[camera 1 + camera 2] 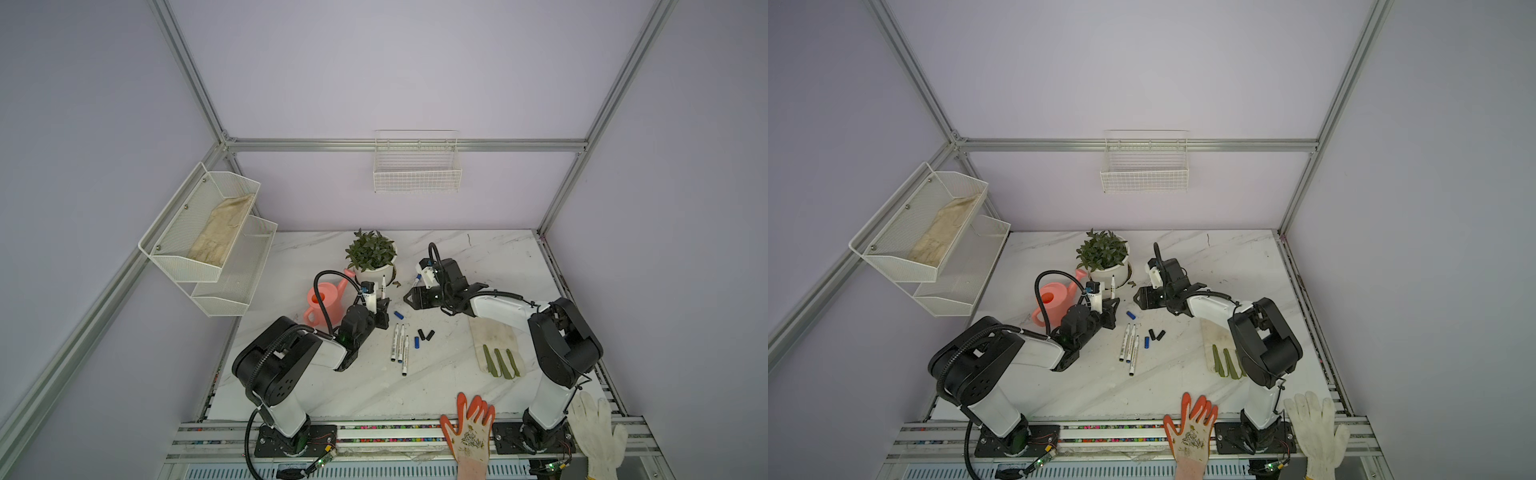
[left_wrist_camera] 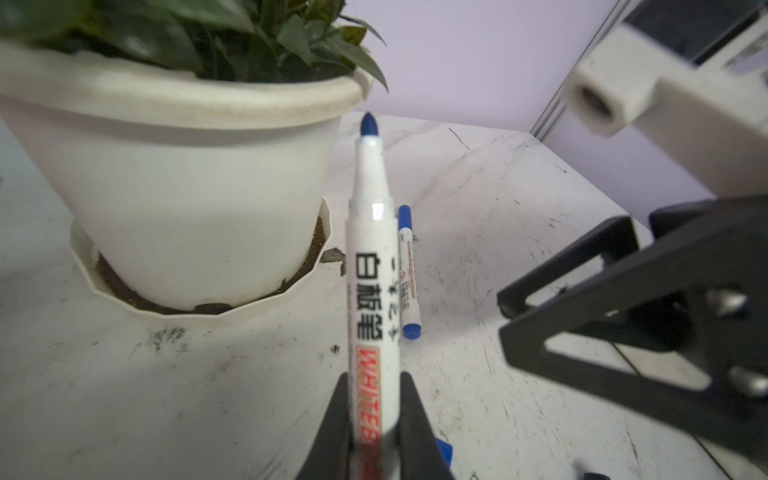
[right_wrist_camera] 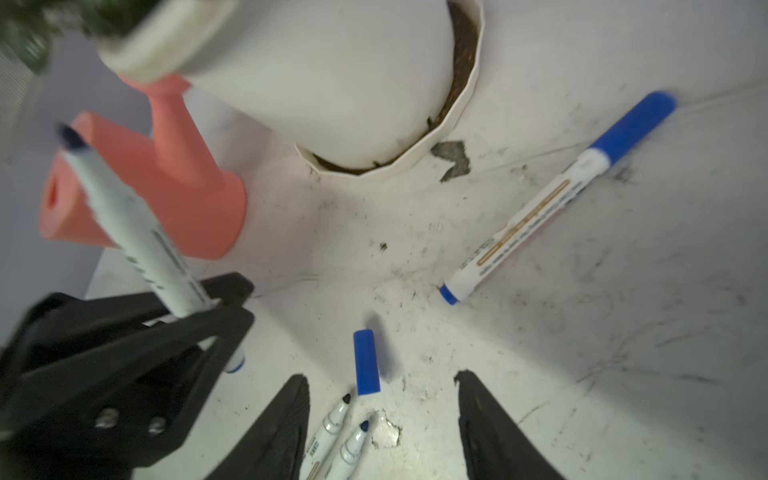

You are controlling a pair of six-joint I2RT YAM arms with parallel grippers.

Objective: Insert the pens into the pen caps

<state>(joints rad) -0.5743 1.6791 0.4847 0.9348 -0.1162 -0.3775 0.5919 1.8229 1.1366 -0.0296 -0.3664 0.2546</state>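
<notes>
Left wrist: left jaws pinch a pen, right jaws apart.

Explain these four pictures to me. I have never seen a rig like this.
Two robot arms stand at a marble table. Two pictures look down from above through side-by-side cameras; the other two come from a camera on each arm's wrist. The left gripper is shut on an uncapped blue-tipped pen, roughly upright beside the potted plant. The right gripper is open and empty, close to a loose blue cap. One capped pen lies nearby. Mid-table lie three more pens and three more caps, with a pink watering can and gloves around.
</notes>
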